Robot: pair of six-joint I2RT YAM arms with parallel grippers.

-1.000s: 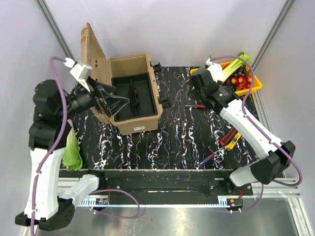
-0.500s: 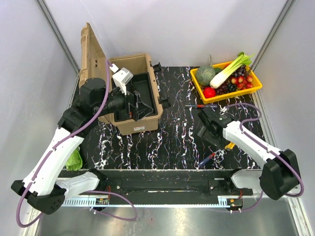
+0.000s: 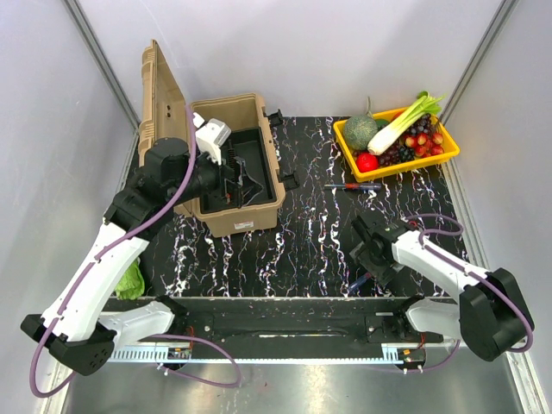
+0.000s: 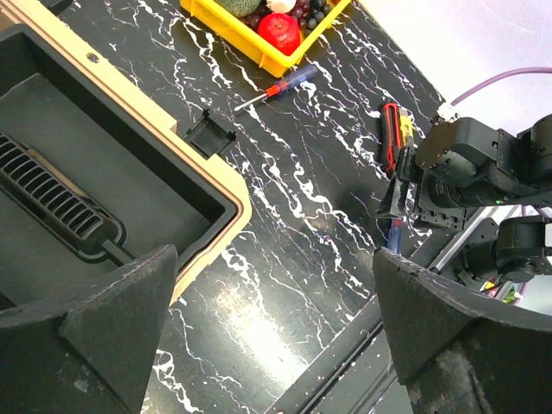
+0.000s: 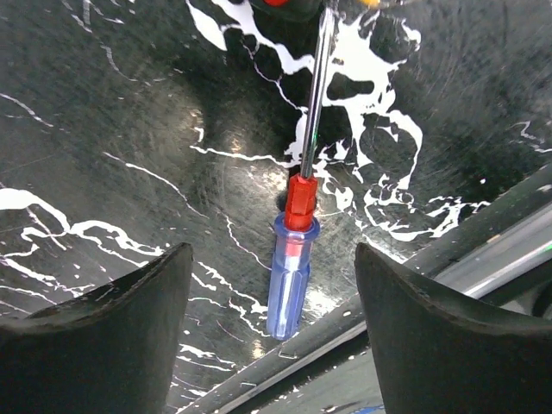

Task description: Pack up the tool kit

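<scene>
Screwdriver [image 5: 297, 203] lies flat on the table [image 3: 302, 233] near the front edge, well apart from the open toolbox [image 3: 246, 216]. Probably light, rigid and smooth: grip across the blue handle. Long axis: blade points away from the edge, handle toward it. Right gripper [image 5: 272, 285] is spread, straddling the handle. Left gripper [image 4: 272, 328] is spread and empty.

gap: bare black white-veined tabletop [image 3: 302, 250] stretching between tan hard-plastic toolbox [image 3: 237, 216] and right gripper [image 5: 272, 259] | blocking: ribbed tan lid [image 3: 161, 95] standing upright at left, yellow vegetable tray [image 3: 414, 166] sitting far right | near: black front rail [image 3: 285, 306] running just beside blue-handled screwdriver [image 5: 287, 289]
</scene>
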